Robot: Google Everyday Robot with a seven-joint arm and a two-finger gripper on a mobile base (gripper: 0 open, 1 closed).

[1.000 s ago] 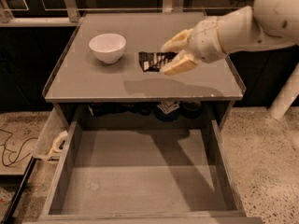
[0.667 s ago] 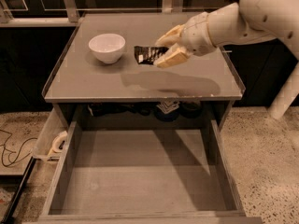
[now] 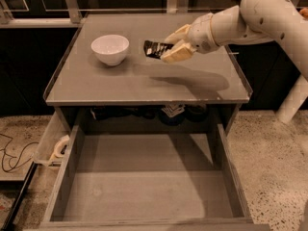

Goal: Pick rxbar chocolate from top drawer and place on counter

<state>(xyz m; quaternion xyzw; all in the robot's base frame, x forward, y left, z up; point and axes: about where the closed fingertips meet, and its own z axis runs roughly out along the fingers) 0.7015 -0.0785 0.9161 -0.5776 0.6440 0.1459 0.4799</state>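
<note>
My gripper (image 3: 172, 45) reaches in from the right over the grey counter (image 3: 144, 85). It is shut on the rxbar chocolate (image 3: 154, 48), a small black wrapper with white print that sticks out to the left of the fingers. The bar hangs a little above the counter, just right of the white bowl (image 3: 110, 48). The top drawer (image 3: 144, 191) stands pulled open below the counter, and its flat bottom is bare.
A narrow pale side tray (image 3: 53, 146) with a tape roll hangs at the drawer's left. Dark items with white patterns (image 3: 171, 113) lie on the shelf under the counter. A cable lies on the floor at the left.
My gripper has carried the bar away from me, towards the back of the counter and slightly left, nearer the bowl's level. The drawer and bowl have not moved.
</note>
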